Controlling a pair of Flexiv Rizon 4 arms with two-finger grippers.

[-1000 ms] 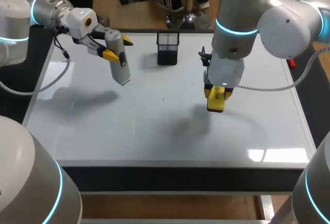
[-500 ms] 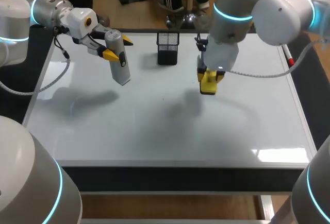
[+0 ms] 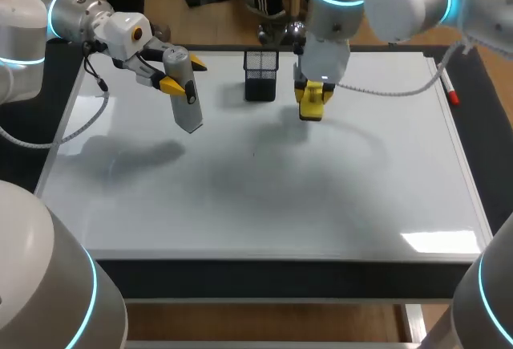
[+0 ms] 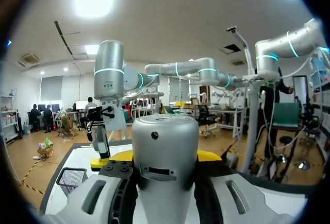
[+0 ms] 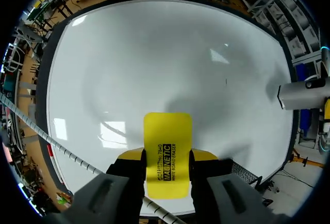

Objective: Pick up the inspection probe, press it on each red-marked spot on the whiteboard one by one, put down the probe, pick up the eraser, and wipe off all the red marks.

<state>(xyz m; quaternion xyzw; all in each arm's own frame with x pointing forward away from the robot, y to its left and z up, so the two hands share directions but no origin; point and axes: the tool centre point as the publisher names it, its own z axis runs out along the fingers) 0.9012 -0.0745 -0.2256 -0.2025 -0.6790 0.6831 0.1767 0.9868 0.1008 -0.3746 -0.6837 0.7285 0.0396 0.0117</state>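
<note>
Black mesh cup [image 3: 260, 75] on whiteboard [image 3: 264, 196], eraser [image 3: 311, 104] in right end effector [image 3: 311, 94] beside it

So there was this black mesh cup [image 3: 260, 75] standing upright toward the far edge of the desk [image 3: 240, 273] (couldn't see inside it), and a red-tipped marker [image 3: 450, 92] lying well apart, along the right side.

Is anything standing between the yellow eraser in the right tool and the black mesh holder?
Nothing visible. The eraser, held by the right tool, is beside the mesh holder, with only bare whiteboard between them.
</note>
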